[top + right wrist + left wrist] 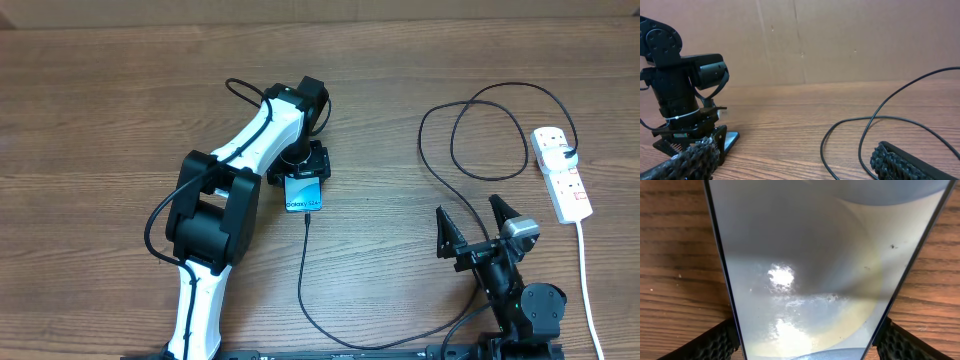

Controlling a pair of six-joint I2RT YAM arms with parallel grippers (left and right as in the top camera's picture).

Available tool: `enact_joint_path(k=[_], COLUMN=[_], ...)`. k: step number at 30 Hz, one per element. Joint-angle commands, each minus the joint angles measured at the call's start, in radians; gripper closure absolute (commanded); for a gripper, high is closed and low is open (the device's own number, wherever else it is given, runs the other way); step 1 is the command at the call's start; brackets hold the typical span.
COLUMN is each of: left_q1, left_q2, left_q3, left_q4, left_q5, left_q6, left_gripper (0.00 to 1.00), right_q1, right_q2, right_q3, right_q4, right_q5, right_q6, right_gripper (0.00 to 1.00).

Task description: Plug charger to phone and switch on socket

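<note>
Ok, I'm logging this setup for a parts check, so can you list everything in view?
phone: one, light blue screen, mid-table, under the left end effector
charger cable: one, black, from the phone's near edge, looping right to the power strip
power strip: one, white with red switches, a white plug in it, far right of the table
white cord: one, white, from the power strip toward the near table edge
table: one, brown wood
cardboard wall: one, brown, behind the table
left end effector: one, black, fingers either side of the phone, contact unclear
right end effector: one, black, open and empty, near right of the table
</note>
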Motion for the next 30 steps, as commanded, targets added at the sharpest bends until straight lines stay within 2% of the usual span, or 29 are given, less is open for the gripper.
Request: enact_joint_path(k=[1,4,6,8,11,13,21,30], left_q1=[0.001,-0.002,-0.003,-0.003,-0.003,-0.003,-0.003,0.004], left_q2=[0.065,0.065,0.065,0.065,0.065,0.065,0.065,0.064], left_q3=[-0.044,-0.044,-0.044,-0.044,-0.044,-0.044,-0.043,0.024], left_q4=[0.011,0.012,0.012,0.011,0.012,0.012,0.031,0.001], left_q5=[-0.076,-0.077,-0.077,-0.076,-0.076,-0.076,-0.069,0.035], left_q6=[-0.017,-0.017,-0.017,-0.017,-0.017,-0.017,-0.014,0.111], left_gripper=[0.2,0.12,0.11,0.14,0.25,0.28,0.28,0.28], right_q1=[0.004,0.004,0.004,0.004,0.004,0.004,0.004,0.004], right_q2=[-0.009,-0.009,-0.009,-0.009,-0.009,-0.009,-0.009,-0.009], right_q3=[-0.01,-0.01,-0.01,-0.01,-0.01,-0.01,-0.01,-0.01], right_q4=[0.005,0.005,0.005,0.005,0.005,0.005,0.005,0.005], right_q5=[0.01,0.01,0.01,0.01,0.01,0.01,0.01,0.01], right_q6=[-0.001,-0.001,-0.001,-0.001,-0.001,-0.001,-0.001,-0.001], right_gripper=[0.0,0.0,0.0,0.0,0.0,0.0,0.0,0.0])
